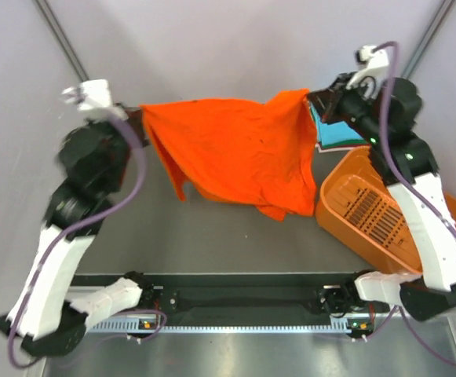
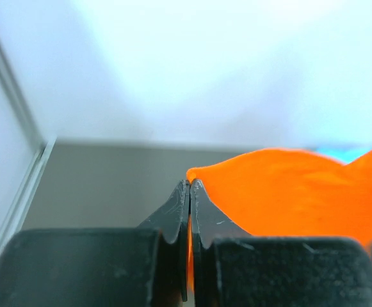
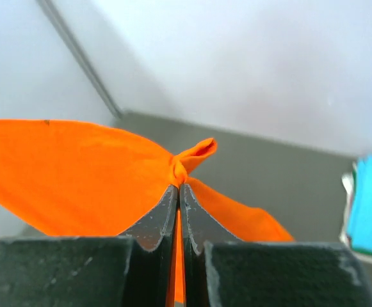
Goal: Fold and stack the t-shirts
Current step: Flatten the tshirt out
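The grey surface (image 1: 235, 243) is spanned at its far side by the orange t-shirt (image 1: 235, 149). The shirt is held aloft by two upper corners and stretched between the arms, apparently so that the cloth hangs open and can be laid flat for folding. Whether its drooping lower edge touches the surface cannot be told. The orange basket (image 1: 331, 196) is seen tilted at the right, beside the right arm (image 1: 432, 228). Just beyond it lies a turquoise folded t-shirt (image 1: 336, 133), judged to mark the stacking place, set off to one side of the spread cloth. The left jaws are clenched on a pinched edge of the orange t-shirt, the right jaws on a bunched corner.
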Controlling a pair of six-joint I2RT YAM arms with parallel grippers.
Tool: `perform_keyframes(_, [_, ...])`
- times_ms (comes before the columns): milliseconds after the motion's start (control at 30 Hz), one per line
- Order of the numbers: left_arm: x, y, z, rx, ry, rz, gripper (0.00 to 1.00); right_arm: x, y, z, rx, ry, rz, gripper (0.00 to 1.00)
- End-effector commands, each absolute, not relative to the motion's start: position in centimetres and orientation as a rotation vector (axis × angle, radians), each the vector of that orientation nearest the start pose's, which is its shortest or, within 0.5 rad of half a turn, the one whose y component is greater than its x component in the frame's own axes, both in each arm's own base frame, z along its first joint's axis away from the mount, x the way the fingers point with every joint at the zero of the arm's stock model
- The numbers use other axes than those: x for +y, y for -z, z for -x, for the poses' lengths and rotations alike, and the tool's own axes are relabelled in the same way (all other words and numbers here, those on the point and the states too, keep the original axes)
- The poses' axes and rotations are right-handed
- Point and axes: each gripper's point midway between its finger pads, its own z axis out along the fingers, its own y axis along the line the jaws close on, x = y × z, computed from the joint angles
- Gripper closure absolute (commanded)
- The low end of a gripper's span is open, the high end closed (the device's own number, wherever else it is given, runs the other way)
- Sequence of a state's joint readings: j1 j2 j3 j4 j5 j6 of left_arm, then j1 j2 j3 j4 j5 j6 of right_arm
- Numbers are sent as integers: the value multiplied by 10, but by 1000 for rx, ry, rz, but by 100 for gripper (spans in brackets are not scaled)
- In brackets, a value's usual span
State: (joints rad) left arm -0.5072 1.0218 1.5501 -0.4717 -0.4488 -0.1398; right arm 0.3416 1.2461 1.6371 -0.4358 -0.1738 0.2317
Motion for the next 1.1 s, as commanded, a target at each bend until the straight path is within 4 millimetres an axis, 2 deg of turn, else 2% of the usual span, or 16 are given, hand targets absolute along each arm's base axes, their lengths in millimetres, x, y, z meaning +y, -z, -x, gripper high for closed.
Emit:
perform_keyframes(0, [-81,-559,-241,1242,385,45,100,146,-565,-256,1274,-702,231,100])
perform_keyframes(67, [-71,-581,-204,1163,452,29,100,142,-584,-221,1181,-750,257,100])
perform_keyframes(100, [-69,-584,-193,1151,473,16,100,133,-597,-190,1114,-760,262,100])
perform_keyframes(200, [-61,-597,-155,1102,542,-13,100,118,-610,-147,1039,-780,245,100])
perform_keyframes(300, [-54,-598,-143,1110,533,-21,100,108,-619,-126,1004,-786,220,100])
perform_keyframes(367, [-56,-594,-145,1128,519,-40,100,109,-620,-127,1016,-787,222,100])
perform_keyframes(467, [-58,-582,-161,1188,477,-27,100,117,-620,-143,1067,-784,241,100])
perform_keyframes(500, [-60,-576,-169,1213,461,-25,100,123,-615,-162,1109,-778,244,100])
perform_keyframes(567, [-71,-557,-197,1295,398,-57,100,132,-613,-175,1133,-768,285,100])
perform_keyframes(667, [-86,-520,-242,1437,297,-86,100,150,-591,-218,1221,-740,339,100])
perform_keyframes(800, [-76,-477,-292,1540,88,0,100,175,-533,-297,1376,-688,386,100])
perform_keyframes(867, [-85,-445,-319,1600,4,-55,100,184,-521,-323,1386,-675,399,100])
perform_keyframes(900, [-88,-442,-330,1591,-12,-46,100,192,-503,-347,1430,-675,400,100])
perform_keyframes(933, [-92,-422,-352,1641,-70,-48,100,195,-501,-359,1429,-665,406,100])
perform_keyframes(1033, [-83,-392,-404,1705,-170,5,100,205,-501,-406,1444,-643,404,100])
perform_keyframes(1067, [-61,-402,-419,1685,-187,93,100,206,-501,-417,1457,-636,394,100])
